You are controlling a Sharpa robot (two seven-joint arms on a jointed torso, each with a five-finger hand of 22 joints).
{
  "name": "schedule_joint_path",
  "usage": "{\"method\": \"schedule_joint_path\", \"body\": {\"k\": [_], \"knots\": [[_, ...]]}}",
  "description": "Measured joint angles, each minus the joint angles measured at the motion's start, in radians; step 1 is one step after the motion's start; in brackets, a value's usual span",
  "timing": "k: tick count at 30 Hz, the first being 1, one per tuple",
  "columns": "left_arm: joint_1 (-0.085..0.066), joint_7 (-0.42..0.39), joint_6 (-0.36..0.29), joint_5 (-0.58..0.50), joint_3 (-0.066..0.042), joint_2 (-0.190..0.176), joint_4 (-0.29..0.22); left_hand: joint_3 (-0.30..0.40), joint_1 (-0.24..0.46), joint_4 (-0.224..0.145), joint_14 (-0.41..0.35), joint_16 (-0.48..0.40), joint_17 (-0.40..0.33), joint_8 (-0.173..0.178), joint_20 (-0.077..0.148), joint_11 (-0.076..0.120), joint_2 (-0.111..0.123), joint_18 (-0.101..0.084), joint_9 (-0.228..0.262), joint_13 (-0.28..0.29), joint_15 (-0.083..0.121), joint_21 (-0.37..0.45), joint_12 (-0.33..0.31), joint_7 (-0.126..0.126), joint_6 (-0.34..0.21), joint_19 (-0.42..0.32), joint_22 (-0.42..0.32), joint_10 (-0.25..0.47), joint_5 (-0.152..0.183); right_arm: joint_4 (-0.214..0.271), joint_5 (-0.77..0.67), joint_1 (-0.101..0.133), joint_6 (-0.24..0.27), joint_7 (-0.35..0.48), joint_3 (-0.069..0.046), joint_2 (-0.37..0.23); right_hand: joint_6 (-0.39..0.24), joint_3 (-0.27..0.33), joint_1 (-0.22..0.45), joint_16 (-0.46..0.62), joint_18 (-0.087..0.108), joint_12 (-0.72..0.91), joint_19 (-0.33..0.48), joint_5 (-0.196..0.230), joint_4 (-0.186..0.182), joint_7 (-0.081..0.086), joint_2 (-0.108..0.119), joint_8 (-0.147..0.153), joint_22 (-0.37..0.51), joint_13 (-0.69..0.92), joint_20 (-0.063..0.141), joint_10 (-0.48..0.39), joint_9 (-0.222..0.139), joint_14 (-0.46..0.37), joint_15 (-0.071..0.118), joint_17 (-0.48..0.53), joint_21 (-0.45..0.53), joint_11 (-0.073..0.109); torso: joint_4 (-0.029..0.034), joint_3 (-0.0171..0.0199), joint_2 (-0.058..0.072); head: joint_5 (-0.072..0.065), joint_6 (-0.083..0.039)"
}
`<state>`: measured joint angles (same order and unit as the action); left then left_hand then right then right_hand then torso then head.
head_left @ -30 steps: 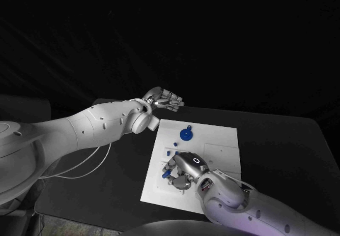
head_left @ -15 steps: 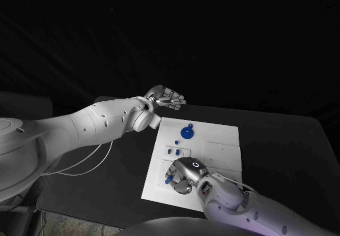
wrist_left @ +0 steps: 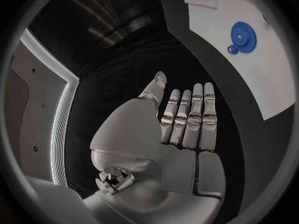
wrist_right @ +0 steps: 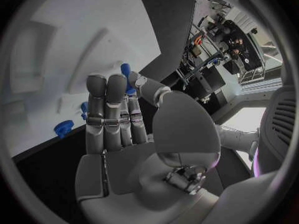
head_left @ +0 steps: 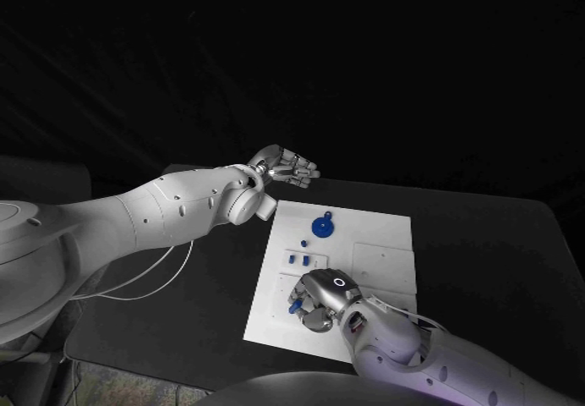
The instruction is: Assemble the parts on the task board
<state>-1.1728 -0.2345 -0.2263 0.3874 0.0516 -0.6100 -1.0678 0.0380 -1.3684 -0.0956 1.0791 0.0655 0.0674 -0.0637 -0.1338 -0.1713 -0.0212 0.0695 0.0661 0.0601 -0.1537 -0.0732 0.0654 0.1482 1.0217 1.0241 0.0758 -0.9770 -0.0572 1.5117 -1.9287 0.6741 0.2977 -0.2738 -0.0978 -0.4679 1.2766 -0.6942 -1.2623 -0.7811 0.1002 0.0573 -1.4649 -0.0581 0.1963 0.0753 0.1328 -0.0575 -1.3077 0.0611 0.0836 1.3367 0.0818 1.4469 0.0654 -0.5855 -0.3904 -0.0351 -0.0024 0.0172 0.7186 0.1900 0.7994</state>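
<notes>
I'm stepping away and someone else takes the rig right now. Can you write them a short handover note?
Left hand: open, holds nothing, raised beyond the task board's far left corner.
Right hand: over the board's near left part, pinching a small blue part between thumb and finger.
Blue gear lies on the board's far part; other small blue parts sit between gear and right hand.
Done: one part picked up.
Left: seat it, then the others.

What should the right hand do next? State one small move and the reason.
Probably lower the right hand slightly toward the task board to seat the small blue part pinched at its fingertips. The hand is over the board's near left area beside other small blue pieces. The left hand is beyond the board's far corner, holding nothing, so it need not move.
</notes>
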Motion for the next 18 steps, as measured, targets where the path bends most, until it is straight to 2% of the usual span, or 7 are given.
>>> {"method": "schedule_joint_path", "body": {"k": [12, 18], "knots": [[0.000, 0.001, 0.003, -0.001, 0.000, 0.000, 0.000, 0.000, 0.000, 0.000, 0.000, 0.000, 0.000, 0.000, 0.000, 0.000, 0.000, 0.000, 0.000, 0.000, 0.000, 0.000, 0.000, 0.000, 0.000, 0.000, 0.000, 0.000, 0.000, 0.000, -0.028, 0.000, -0.001, -0.038, 0.000, 0.001, 0.003, -0.003, 0.000, 0.000, 0.000, 0.000, 0.000, 0.000, -0.003, 0.000, 0.000, -0.003, 0.000, 0.000, 0.000, 0.000, 0.001, 0.000, 0.000, 0.000, -0.006, 0.000, 0.0012, -0.0019, -0.001, 0.000, 0.002], [0.000, 0.002, 0.004, -0.001, 0.000, 0.001, 0.000, 0.000, 0.000, 0.000, 0.000, 0.000, 0.000, 0.000, 0.000, 0.000, 0.000, 0.000, 0.000, 0.000, 0.000, 0.000, 0.000, 0.000, 0.000, 0.000, 0.000, 0.000, 0.000, -0.007, -0.033, 0.001, -0.018, -0.048, 0.001, 0.007, 0.003, -0.003, 0.000, 0.000, 0.000, 0.000, 0.000, 0.001, -0.003, 0.000, 0.000, -0.003, 0.000, 0.000, 0.000, 0.002, 0.001, 0.000, 0.000, 0.000, -0.006, -0.002, 0.0008, -0.0018, -0.001, 0.000, 0.003]]}}
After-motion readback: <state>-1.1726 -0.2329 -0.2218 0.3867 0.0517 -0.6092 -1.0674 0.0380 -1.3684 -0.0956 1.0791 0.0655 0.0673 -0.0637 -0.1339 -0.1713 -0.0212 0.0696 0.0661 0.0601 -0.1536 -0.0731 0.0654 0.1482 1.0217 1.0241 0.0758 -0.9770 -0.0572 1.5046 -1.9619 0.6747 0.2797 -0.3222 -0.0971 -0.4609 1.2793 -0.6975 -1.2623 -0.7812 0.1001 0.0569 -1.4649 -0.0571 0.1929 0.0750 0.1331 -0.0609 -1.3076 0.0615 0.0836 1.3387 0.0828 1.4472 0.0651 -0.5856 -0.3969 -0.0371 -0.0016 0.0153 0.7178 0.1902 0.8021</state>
